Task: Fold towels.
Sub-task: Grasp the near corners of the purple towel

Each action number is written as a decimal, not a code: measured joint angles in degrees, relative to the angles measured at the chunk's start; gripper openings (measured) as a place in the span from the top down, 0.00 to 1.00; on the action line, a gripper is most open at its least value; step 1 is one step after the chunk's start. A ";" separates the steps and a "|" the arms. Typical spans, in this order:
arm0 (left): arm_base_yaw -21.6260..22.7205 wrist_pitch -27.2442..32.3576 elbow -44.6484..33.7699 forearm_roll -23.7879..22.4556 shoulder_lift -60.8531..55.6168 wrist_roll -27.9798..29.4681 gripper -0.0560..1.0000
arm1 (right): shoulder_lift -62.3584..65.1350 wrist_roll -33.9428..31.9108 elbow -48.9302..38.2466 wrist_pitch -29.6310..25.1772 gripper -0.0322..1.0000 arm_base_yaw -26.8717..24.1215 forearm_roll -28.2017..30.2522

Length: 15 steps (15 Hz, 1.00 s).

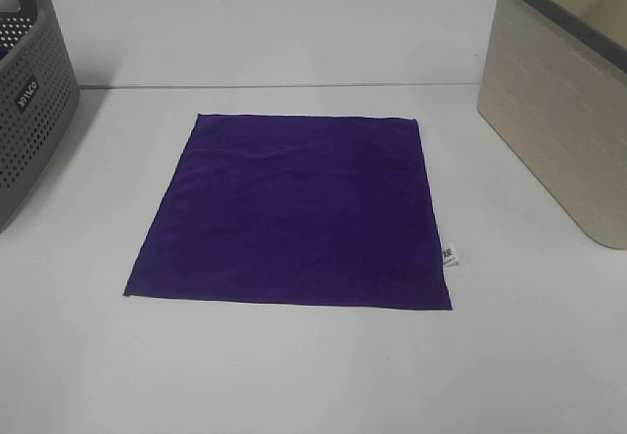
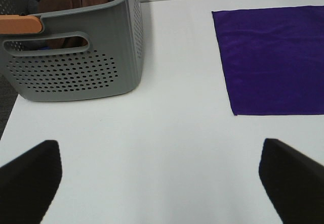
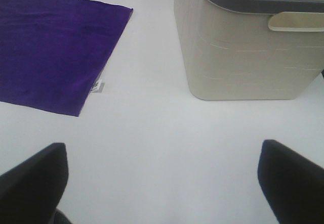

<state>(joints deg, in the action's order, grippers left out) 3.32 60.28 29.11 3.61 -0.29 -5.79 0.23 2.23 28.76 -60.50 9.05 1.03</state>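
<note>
Purple towel (image 1: 294,214), well apart from both jaws

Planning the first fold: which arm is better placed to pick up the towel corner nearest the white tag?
Right, likely. The white tag sits on the towel's right edge near its front corner, and shows ahead of the open right end effector. The left end effector faces the opposite, untagged edge.
</note>
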 joint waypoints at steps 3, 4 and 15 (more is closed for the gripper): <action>0.00 4.24 4.81 0.46 7.39 0.00 0.02 | -11.29 -0.06 5.10 -4.13 0.01 0.00 -1.03; 0.00 6.93 9.85 0.29 14.90 0.00 0.02 | -19.60 -0.69 8.71 -6.13 0.01 0.00 -1.03; 0.00 -2.01 23.95 26.53 82.51 -25.95 0.02 | -83.42 39.25 23.84 1.15 0.03 -14.44 -51.22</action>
<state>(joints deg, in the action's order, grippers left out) 3.32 58.27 53.06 30.14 82.22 -31.74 -83.19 41.48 52.60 -59.36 -5.39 -50.19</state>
